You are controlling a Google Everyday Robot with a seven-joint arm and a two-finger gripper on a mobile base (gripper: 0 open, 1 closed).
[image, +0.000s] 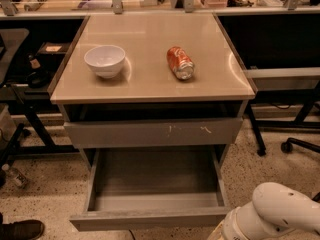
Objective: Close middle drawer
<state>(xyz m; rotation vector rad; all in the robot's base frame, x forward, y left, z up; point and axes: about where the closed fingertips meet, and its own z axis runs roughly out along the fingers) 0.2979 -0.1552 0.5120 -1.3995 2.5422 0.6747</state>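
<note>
The middle drawer (150, 218) is pulled far out at the bottom of the cabinet. It is wide and shallow with a plain grey front, and its grey inside (155, 176) holds nothing. The gripper is out of view. Only a white rounded arm segment (280, 211) shows at the lower right corner, overlapping the drawer's front right corner in the view.
Above the open drawer is a grey drawer front with white scratch marks (152, 132), slightly out. On the tan cabinet top (145, 79) stand a white bowl (105, 60) and a lying orange can (180, 62). Chair legs (295, 129) are at the right and a shoe (20, 229) at the lower left.
</note>
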